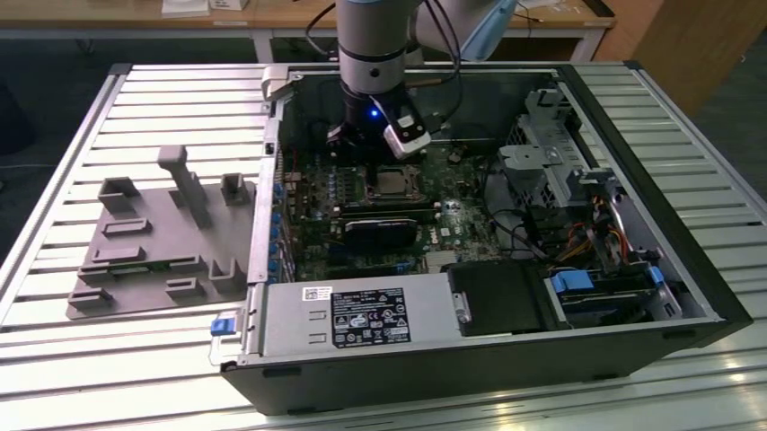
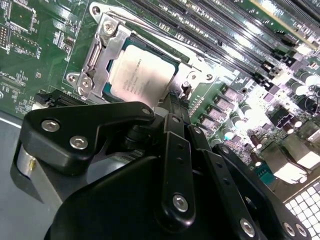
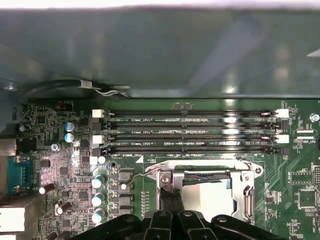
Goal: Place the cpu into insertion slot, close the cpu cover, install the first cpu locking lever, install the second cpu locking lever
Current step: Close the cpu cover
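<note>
Gripper (image 2: 175, 102) links are looming black in the second wrist view, jaws pressed together, tips sitting just beside the cpu (image 2: 142, 75), a pale silver-grey square lying flat inside the silvery cpu cover (image 2: 102, 50). In the first wrist view, 2 fingers (image 3: 166, 200) are meeting at the rim of the insertion slot (image 3: 207, 176) holding that chip. In the exterior view, the arm (image 1: 372, 45) is reaching straight down into the open computer case (image 1: 480, 368).

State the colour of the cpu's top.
The cpu is pale silver-grey on top, best seen in the second wrist view.

Memory slots (image 3: 190, 132) flank the insertion slot (image 3: 205, 176); case wall (image 3: 150, 50) rises beyond; overhead seems open.
</note>
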### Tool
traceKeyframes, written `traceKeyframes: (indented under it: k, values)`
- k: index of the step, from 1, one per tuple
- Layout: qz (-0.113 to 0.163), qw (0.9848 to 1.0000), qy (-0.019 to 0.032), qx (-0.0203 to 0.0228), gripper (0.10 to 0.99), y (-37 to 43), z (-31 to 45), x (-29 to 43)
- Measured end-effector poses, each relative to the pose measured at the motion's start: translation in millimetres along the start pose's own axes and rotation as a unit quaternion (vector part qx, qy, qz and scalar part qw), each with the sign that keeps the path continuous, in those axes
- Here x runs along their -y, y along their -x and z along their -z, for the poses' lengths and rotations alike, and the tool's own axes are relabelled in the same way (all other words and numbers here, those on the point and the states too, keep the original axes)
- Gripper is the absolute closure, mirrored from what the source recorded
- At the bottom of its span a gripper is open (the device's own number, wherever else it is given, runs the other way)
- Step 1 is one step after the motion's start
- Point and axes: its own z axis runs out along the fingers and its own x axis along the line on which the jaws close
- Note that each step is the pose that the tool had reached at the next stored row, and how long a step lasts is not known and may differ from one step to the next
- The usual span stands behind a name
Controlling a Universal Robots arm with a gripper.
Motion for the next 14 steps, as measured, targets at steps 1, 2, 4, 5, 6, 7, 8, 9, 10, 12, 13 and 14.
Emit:
traceKeyframes:
  k: [1,2,4,5,6,7,8,9,10,12,13,14]
  values:
    - [0.0,1.0,0.0001,0.0,0.984,0.3,0.1,1.0]
    - [0.0,1.0,0.0002,0.0,0.984,0.5,0.1,2.4]
    - [0.0,1.0,0.0005,0.0,0.984,0.8,0.1,4.6]
    - [0.0,1.0,0.0014,-0.0001,0.984,0.8,-0.2,5.3]
    - [0.0,1.0,0.0036,-0.0002,0.984,0.8,-0.6,5.7]
    - [0.0,1.0,0.0077,-0.0003,0.984,0.8,-1.0,6.0]
    - [0.0,0.9999,0.0133,-0.0004,0.984,0.8,-1.1,6.2]
    - [-0.001,0.9998,0.0179,-0.0006,0.984,0.8,-1.3,6.6]
    - [-0.001,0.9998,0.0203,-0.0006,0.984,0.8,-1.5,7.1]
    - [-0.001,0.9997,0.0243,-0.0007,0.984,1.0,-2.0,8.4]
    - [-0.001,0.9996,0.0274,-0.0008,0.984,1.1,-2.3,8.9]
    - [-0.001,0.9995,0.0323,-0.001,0.984,1.2,-2.5,9.4]
